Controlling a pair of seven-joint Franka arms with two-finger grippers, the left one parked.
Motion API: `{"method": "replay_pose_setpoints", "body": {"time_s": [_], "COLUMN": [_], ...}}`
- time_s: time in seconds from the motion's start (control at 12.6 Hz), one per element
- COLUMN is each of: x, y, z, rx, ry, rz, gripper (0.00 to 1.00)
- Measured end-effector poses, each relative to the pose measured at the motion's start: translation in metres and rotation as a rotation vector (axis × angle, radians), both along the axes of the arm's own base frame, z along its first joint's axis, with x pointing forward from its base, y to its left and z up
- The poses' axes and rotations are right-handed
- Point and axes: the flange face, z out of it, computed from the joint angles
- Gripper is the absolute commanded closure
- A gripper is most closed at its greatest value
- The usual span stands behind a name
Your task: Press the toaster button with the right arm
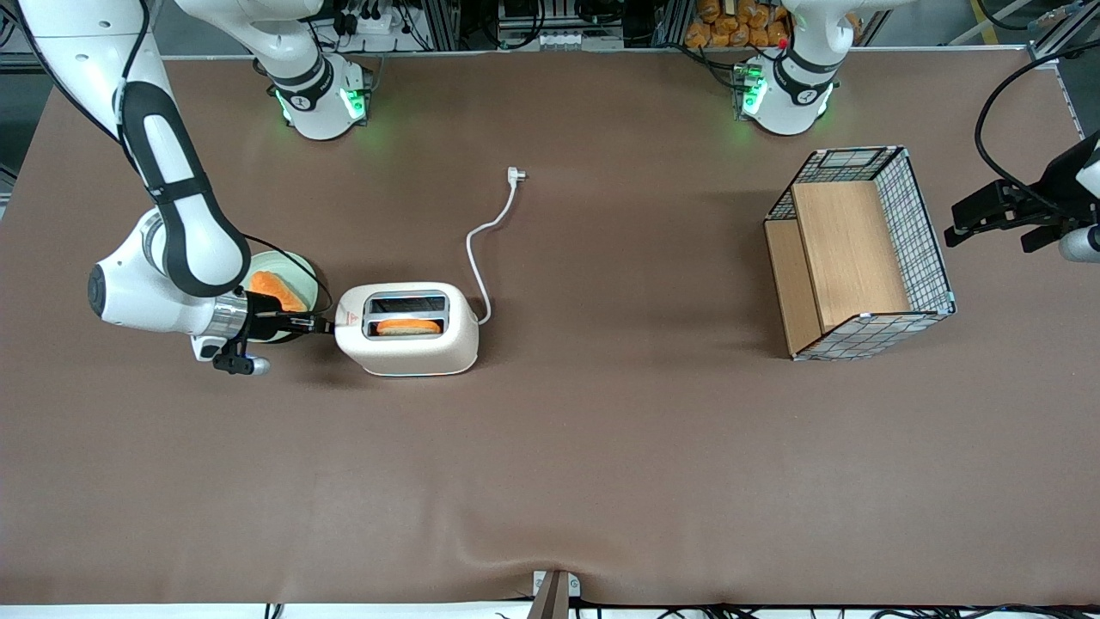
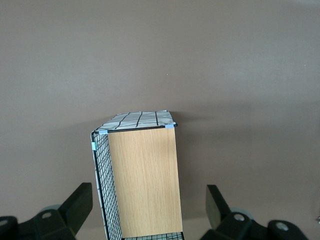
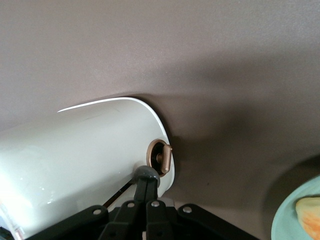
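toaster button (image 3: 145,175) perhaps hidden by end effector (image 3: 145,176)

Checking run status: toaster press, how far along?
Done: the right arm has reached the toaster; bread sits in the slot nearer the front camera. In hand: the gripper, fingers shut, sits at the toaster's short end by the toaster button. Left: whether the button is pressed can't be told.

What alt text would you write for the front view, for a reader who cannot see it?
The right arm's gripper reaches the short end of a cream toaster on a brown table; the jaws look shut. One toaster slot holds an orange slice, and a green plate lies beside the arm. A wire basket stands toward the parked arm's end.
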Motion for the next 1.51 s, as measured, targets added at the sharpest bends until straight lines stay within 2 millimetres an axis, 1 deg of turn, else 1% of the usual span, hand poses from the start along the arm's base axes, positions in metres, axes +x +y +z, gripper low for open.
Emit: {"method": "replay_pose_setpoints", "body": {"time_s": [0.64,0.88,0.96,1.04,1.19,1.35,1.51], "x": [0.006,0.018,0.022,0.025,0.030,0.033,0.041], "y": [0.002,-0.004,-0.009,-0.013,-0.022,-0.026,-0.028], "z": [0.003,0.015,0.020,0.024,0.030,0.034,0.047], "rx": [0.008,-0.008,-0.020,-0.035,-0.060,-0.072,-0.109], "ry": [0.000,-0.012,-0.017,-0.021,-0.030,-0.028,-0.031], "rz": [0.012,0.049,0.065,0.080,0.099,0.120,0.179], "gripper": [1.00,1.00,0.44,0.00,0.00,0.00,0.00]}}
